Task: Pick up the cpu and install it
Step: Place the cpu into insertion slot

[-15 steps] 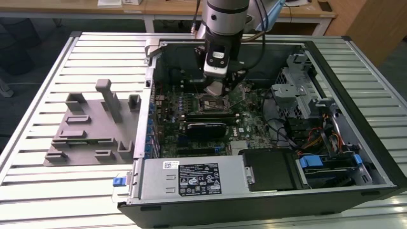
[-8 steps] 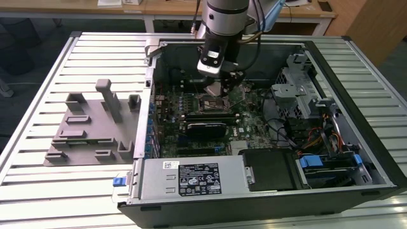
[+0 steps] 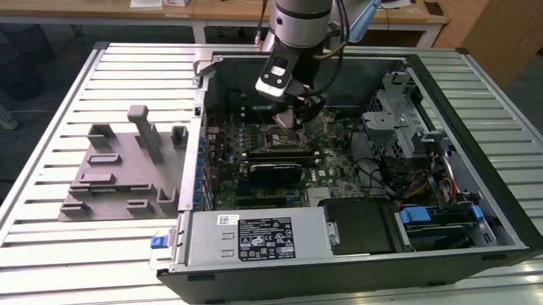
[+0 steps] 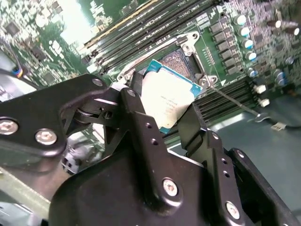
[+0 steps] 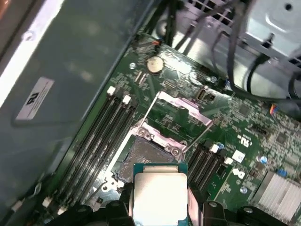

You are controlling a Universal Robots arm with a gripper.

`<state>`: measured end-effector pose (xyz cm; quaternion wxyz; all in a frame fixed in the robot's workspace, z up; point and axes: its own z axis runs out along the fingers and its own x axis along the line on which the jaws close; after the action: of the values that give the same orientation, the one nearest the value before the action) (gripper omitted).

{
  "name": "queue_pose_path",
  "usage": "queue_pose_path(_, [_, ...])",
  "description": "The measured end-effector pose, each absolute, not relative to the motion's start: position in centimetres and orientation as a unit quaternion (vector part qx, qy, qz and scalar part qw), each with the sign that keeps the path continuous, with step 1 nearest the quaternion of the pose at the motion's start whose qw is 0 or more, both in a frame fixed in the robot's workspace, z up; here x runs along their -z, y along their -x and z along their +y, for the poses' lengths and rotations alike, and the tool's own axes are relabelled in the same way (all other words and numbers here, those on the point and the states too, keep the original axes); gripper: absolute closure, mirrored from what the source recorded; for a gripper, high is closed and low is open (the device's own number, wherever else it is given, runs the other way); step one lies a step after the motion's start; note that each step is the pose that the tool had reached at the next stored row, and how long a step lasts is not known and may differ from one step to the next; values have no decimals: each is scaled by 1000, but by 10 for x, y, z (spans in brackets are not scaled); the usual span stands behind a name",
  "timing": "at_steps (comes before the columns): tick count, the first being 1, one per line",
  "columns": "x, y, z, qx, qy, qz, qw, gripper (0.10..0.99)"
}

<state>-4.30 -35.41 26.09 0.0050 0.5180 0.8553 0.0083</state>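
One pincer (image 4: 162, 107) with cpu (image 5: 160, 197) above socket (image 5: 149, 157)

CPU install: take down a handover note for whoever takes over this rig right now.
Gripper: shut on the cpu, gripping its opposite edges, inside the open computer case.
Cpu: held just above the motherboard socket, not seated. The socket is bare and its load plate stands open.
Done: cpu picked up and brought to the socket.
Left: cpu not yet in the socket; load plate not closed.
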Motion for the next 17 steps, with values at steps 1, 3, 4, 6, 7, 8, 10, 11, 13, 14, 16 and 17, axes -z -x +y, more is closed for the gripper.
queue_pose_path(1, [-261, 43, -354, -8, -526, 851, 5, 545])
queue_pose_path(3, [-261, 43, -354, -8, -541, 841, 5, 545])
queue_pose_path(4, [-261, 43, -354, -8, -549, 836, 5, 545])
queue_pose_path(6, [-260, 43, -354, -8, -563, 826, 5, 545])
queue_pose_path(7, [-260, 43, -354, -8, -571, 821, 6, 545])
queue_pose_path(8, [-260, 43, -354, -8, -578, 816, 6, 545])
queue_pose_path(10, [-259, 43, -354, -8, -593, 805, 6, 545])
queue_pose_path(11, [-259, 43, -354, -8, -600, 800, 6, 545])
queue_pose_path(13, [-258, 43, -354, -8, -615, 789, 6, 545])
queue_pose_path(14, [-258, 43, -354, -8, -622, 783, 6, 545])
queue_pose_path(16, [-256, 43, -354, -7, -636, 772, 6, 545])
queue_pose_path(17, [-255, 43, -354, -7, -643, 766, 6, 545])
